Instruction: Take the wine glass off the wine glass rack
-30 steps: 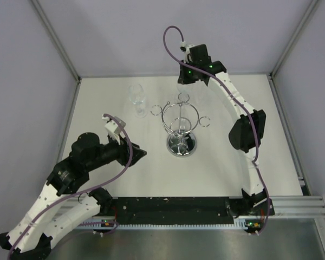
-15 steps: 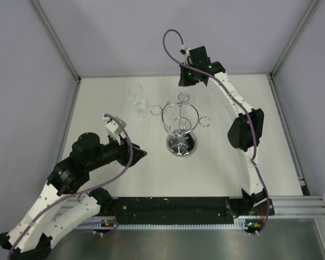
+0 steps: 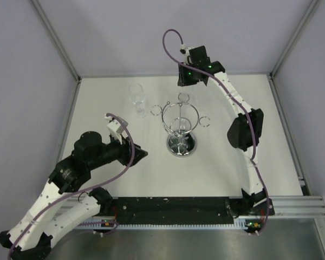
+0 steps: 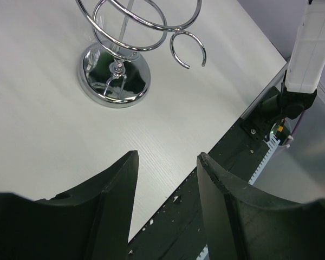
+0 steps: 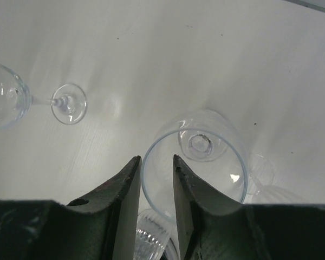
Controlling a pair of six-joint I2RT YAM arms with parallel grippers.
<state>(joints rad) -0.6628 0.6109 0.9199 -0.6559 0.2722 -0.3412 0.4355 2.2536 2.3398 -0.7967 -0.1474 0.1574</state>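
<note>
Between right claw (image 5: 156, 160) fingers: rim of wine glass (image 5: 201, 144), upright on table (image 5: 151, 43), off wine glass rack (image 3: 180, 122). Jaws slightly parted, no clamp. Risk: finger snags rim on retreat, glass topples. Left claw (image 4: 168, 157) jaws apart, empty.

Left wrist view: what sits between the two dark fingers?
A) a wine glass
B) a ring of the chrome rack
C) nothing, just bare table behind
C: the left gripper stands open, with nothing in its gap but table behind; the wine glass rack stands farther off.
</note>
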